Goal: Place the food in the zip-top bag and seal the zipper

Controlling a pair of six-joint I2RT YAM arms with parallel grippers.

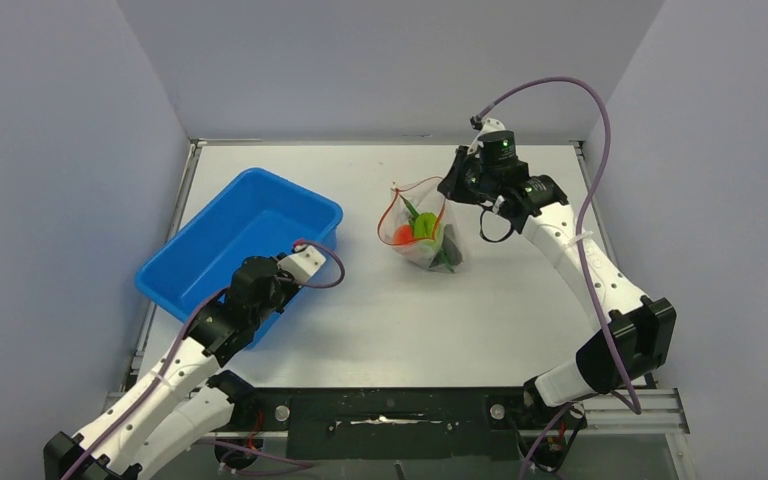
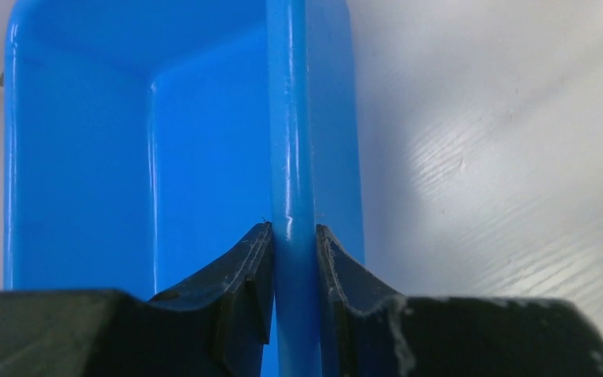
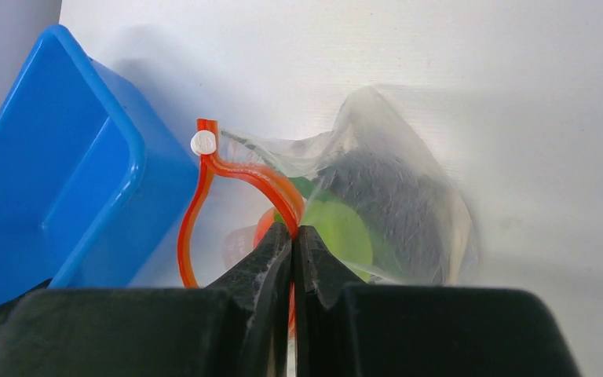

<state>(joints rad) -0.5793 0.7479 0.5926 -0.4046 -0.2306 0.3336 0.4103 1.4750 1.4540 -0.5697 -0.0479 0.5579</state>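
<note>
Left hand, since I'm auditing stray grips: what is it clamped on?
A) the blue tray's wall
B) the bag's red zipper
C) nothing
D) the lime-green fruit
A: the left wrist view shows the left hand pinching the wall of the blue tray between both fingers.

Bottom centre, the right gripper (image 3: pixel 293 234) hides from you part of the zip-top bag's mouth; the blue tray (image 3: pixel 63 181) runs off left.
</note>
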